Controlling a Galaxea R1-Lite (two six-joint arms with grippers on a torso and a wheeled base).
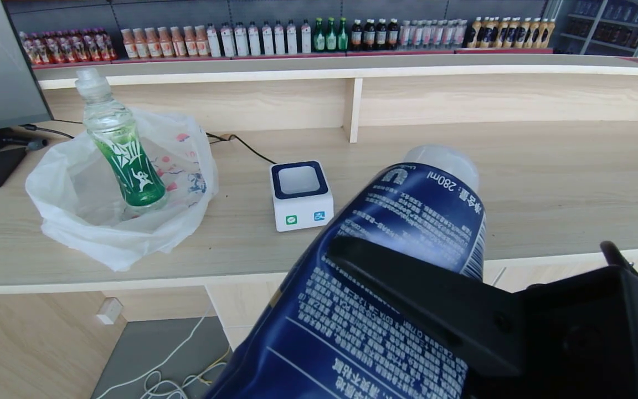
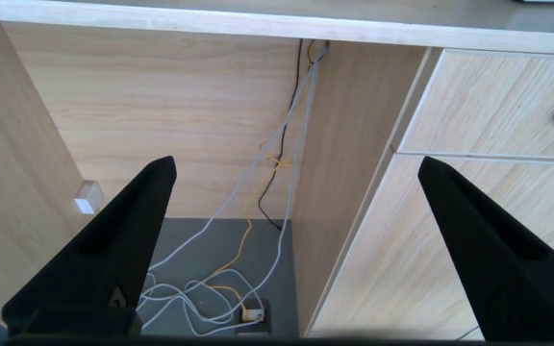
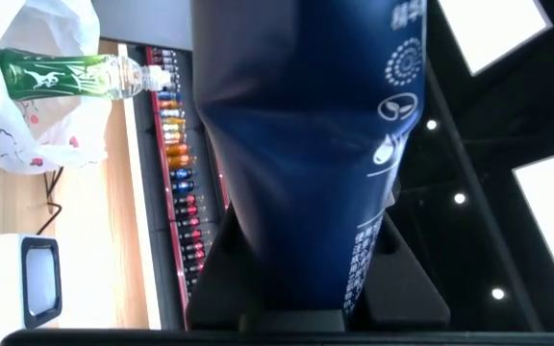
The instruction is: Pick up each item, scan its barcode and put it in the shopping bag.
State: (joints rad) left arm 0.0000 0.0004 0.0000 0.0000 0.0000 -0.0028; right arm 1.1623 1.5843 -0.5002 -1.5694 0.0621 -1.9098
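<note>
Evidently the right hand (image 1: 363,266) grips the blue bottle (image 1: 407,216) around its body, tilted cap-first toward the scanner (image 1: 301,195) mid-tabletop (image 1: 546,183), probably to present its barcode. Left of the scanner, the shopping bag (image 1: 75,233) sits open with 1 green bottle (image 1: 122,149) upright inside. Next, the left hand (image 2: 287,250) hangs below the tabletop edge, its 2 fingers spread wide and empty, likely parked clear. Lastly, the right wrist view has the bottle clamped between the fingers, with the scanner and bag beyond.

light: bright, even | source: white rectangular ceiling panels (image 3: 551,207) | shadows: faint on pale wooden worktop (image 1: 546,183) | glare: pale sheen on dark blue plastic bottle (image 1: 407,221) | head-view edges bowed
</note>
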